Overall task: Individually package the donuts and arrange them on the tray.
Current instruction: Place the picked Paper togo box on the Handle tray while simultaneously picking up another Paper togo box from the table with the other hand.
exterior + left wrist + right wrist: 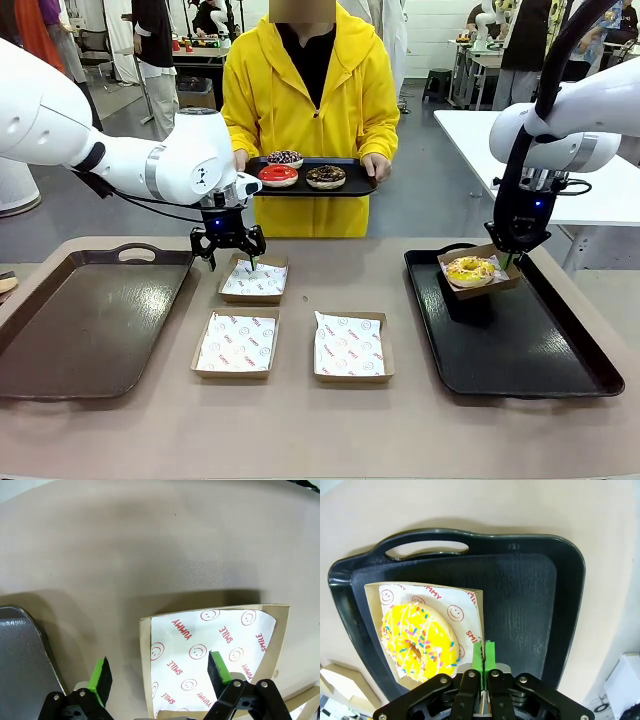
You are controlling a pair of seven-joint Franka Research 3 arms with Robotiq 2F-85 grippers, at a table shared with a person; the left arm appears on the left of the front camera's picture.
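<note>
My right gripper (pixel 510 262) (pixel 483 656) is shut on the side wall of a paper-lined box (pixel 487 283) (pixel 472 600) that holds the yellow donut (pixel 470 268) (pixel 417 637). The box hangs a little above the black tray (pixel 520 340) (pixel 530 595). My left gripper (pixel 228 250) (pixel 159 675) is open just above the table, straddling one wall of an empty lined box (pixel 253 278) (pixel 215 630). The person holds a small black tray (pixel 352 187) with the red donut (pixel 278 175), the chocolate donut (pixel 325 176) and the sprinkled dark donut (pixel 285 158).
Two more empty lined boxes (pixel 236 343) (pixel 350 347) lie side by side near the table's middle. A brown tray (pixel 85 320) (pixel 20 655) sits at the left, close to my left gripper. A white table (pixel 600 190) stands behind at the right.
</note>
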